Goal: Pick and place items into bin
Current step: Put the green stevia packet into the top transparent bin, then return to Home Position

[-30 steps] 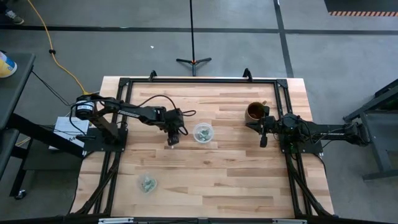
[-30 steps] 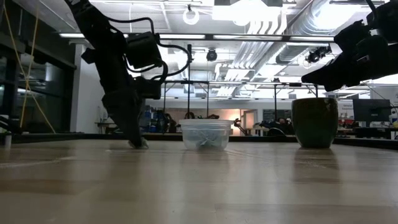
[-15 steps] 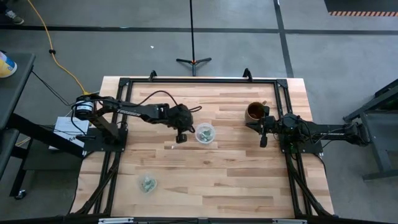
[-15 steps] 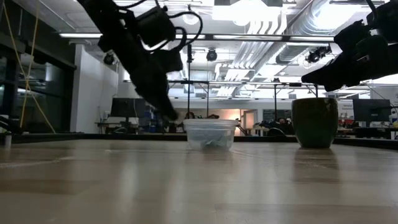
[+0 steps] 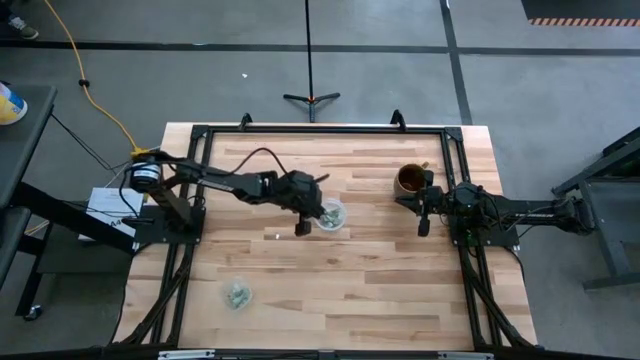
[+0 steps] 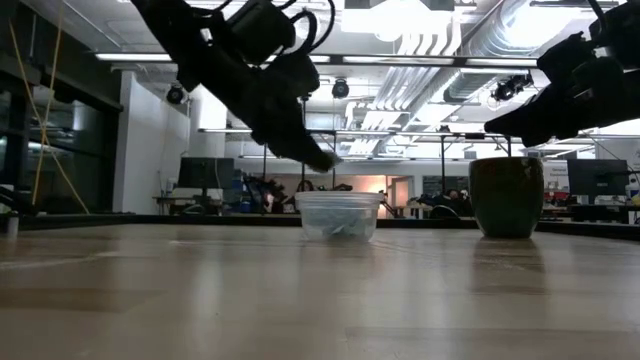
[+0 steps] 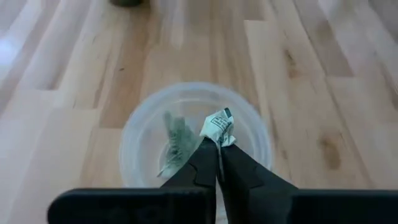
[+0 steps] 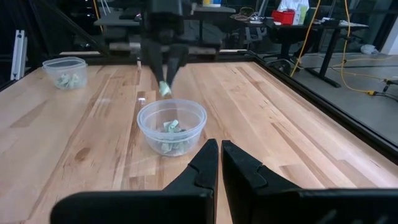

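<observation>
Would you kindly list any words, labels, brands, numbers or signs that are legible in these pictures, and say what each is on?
None can be read.
The small pale crumpled piece pinched in the left gripper above the clear plastic cup carries a small dark mark: too blurred to read.
The brown mug, the wooden table and the right gripper show no lettering.

A brown mug (image 5: 409, 179) stands upright on the wooden worktop (image 5: 340, 290). Beyond the worktop, a yellow cable (image 5: 88, 82) and a tripod stand (image 5: 311, 97) rest on the floor.
</observation>
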`<state>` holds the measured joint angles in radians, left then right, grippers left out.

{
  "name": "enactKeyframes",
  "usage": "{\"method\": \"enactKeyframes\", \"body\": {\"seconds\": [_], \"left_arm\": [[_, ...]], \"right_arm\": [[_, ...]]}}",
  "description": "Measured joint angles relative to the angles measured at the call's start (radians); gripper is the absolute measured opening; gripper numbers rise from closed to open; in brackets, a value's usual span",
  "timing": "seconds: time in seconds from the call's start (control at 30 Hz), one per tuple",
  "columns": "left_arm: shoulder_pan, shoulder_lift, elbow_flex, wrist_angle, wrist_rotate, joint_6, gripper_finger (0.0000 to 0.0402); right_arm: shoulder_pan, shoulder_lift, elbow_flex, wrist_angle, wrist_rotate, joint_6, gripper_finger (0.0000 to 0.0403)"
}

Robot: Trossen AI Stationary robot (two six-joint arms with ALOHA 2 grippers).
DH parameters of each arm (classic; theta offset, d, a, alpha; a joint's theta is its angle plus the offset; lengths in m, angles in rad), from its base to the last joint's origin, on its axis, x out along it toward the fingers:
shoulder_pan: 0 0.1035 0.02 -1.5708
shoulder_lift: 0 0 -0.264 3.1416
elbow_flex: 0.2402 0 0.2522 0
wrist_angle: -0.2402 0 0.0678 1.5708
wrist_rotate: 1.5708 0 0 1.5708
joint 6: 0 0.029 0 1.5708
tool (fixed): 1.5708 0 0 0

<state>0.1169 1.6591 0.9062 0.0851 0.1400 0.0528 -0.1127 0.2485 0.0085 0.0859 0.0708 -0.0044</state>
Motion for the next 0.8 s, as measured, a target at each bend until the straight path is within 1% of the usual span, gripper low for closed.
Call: {"method": "enactKeyframes", "body": {"seconds": [0.1, 0.17, 0.23, 0.4, 0.47, 0.5, 0.57, 0.63, 0.7, 0.8], "left_arm": [[-0.009, 0.037, 0.0, 0.032, -0.048, -0.002, 0.0047], [-0.005, 0.055, 0.0, 0.031, -0.069, -0.017, 0.0066], [0.001, 0.056, -0.001, 0.029, -0.071, -0.031, 0.0101], [0.008, 0.026, 0.0, 0.024, -0.073, 0.007, 0.0208], [0.007, -0.004, 0.0, 0.025, -0.105, 0.012, 0.0238], [0.007, -0.022, 0.0, 0.016, -0.119, 0.012, 0.0247], [0.006, -0.062, -0.018, 0.028, -0.129, 0.009, 0.025], [0.005, -0.097, -0.071, 0.118, -0.129, -0.025, 0.0235], [0.005, -0.135, -0.16, 0.217, -0.134, -0.031, 0.0209], [0.008, -0.208, -0.317, 0.362, -0.147, -0.061, 0.0159]], "right_arm": [[0.0, 0.0, 0.0, 0.005, 0.0, 0.0, 0.0012], [0.0, -0.001, 0.0, 0.005, 0.0, 0.001, 0.0012], [0.0, -0.001, 0.0, 0.005, 0.0, 0.003, 0.0012], [0.0, -0.001, 0.0, 0.005, 0.0, 0.004, 0.0012], [0.0, -0.001, 0.0, 0.005, 0.0, 0.004, 0.0012], [0.0, -0.001, 0.0, 0.005, 0.0, 0.005, 0.0012], [0.0, -0.001, 0.0, 0.004, 0.0, 0.023, 0.0012], [0.0, -0.001, 0.0, 0.002, 0.0, 0.032, 0.0012], [0.0, -0.001, 0.0, 0.0, -0.002, 0.033, 0.0012], [0.0, 0.0, 0.0, 0.001, -0.002, 0.032, 0.0012]]}}
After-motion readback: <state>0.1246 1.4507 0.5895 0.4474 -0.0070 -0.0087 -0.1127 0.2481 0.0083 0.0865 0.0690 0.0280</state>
